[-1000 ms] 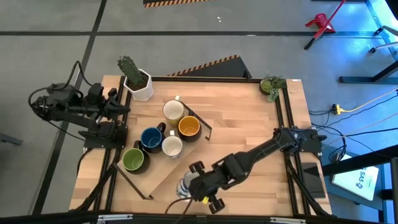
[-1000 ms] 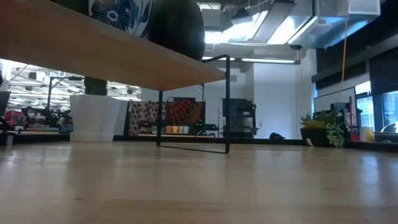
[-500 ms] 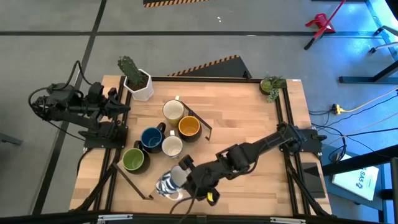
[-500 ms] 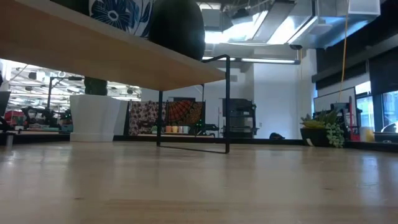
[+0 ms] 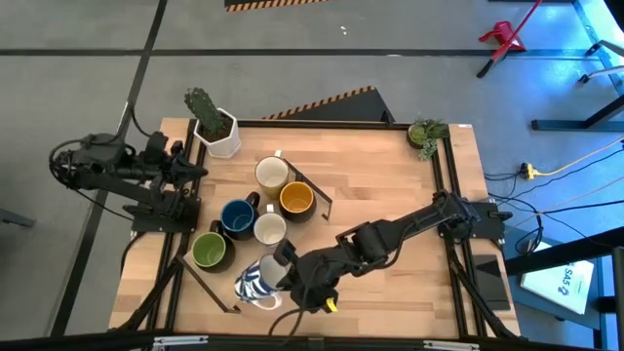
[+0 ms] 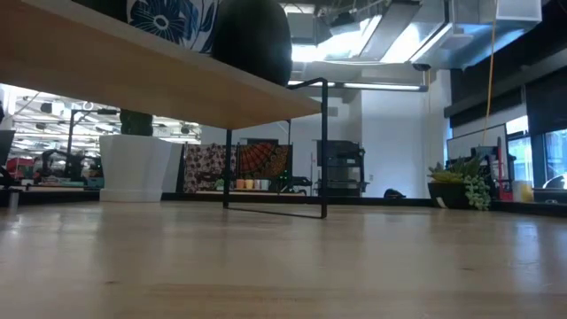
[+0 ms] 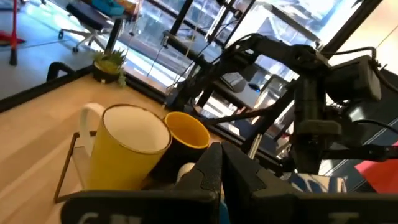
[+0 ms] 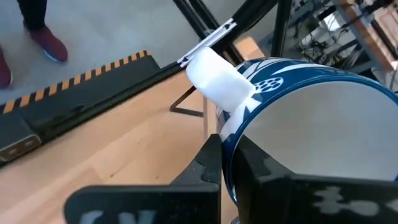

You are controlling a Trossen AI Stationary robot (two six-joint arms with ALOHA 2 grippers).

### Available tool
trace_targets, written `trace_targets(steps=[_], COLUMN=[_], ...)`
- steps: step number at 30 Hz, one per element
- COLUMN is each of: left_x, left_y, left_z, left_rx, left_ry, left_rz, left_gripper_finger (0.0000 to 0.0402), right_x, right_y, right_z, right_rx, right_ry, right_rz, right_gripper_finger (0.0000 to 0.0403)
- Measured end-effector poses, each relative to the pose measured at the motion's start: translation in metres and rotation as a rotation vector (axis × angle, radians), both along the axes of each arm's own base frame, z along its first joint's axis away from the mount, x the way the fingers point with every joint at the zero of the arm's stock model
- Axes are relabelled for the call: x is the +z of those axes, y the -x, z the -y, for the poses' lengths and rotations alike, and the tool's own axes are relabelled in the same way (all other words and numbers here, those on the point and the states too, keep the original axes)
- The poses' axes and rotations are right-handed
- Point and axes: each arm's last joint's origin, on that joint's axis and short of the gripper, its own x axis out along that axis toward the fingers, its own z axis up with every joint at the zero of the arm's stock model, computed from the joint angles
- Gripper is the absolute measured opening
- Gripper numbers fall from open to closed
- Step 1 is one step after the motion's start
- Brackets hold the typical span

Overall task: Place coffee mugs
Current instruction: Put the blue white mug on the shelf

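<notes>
The right end effector (image 5: 276, 285) is clenched on the rim of a blue and white mug (image 5: 255, 284), near the front edge of the tabletop (image 5: 390, 195). This mug sits over the low wooden shelf (image 5: 255, 268), maybe just touching it. Just behind it stand the green mug (image 5: 209, 250), a white mug (image 5: 269, 229) and the dark blue mug (image 5: 237, 216). Farther back are the yellow-orange mug (image 5: 295, 200) and the cream mug (image 5: 272, 174). The cactus pot (image 5: 218, 130) is in the far corner. The left end effector (image 5: 195, 172) waits at the left side, squeezed together.

The table (image 5: 380, 185) was evenly lit from overhead, with soft shadows. Bright ceiling lights (image 6: 354, 40) glared in the low view. Wrist views were blurred nearby.
</notes>
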Motion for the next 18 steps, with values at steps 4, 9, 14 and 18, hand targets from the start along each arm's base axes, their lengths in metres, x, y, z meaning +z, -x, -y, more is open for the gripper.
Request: trace_targets(steps=[4, 9, 14, 18], left_x=[0.002, 0.013, 0.033, 0.05], left_y=[-0.012, -0.042, -0.061, -0.064], left_z=[0.005, 0.015, 0.022, 0.022], left_rx=[-0.069, -0.208, -0.276, -0.261], left_ry=[0.0, 0.007, 0.0, -0.051], left_rz=[-0.009, -0.075, -0.137, -0.177], left_gripper_finger=[0.0, 0.0, 0.0, 0.0], right_x=[-0.012, -0.016, -0.018, -0.018], right_y=[-0.004, -0.006, -0.005, -0.004], right_z=[-0.002, -0.002, -0.001, 0.001], right_rx=[-0.005, -0.009, -0.021, -0.071], right_ry=[0.023, 0.034, 0.06, 0.077], right_rz=[-0.037, -0.049, -0.063, -0.06], right_gripper_finger=[0.0, 0.0, 0.0, 0.0])
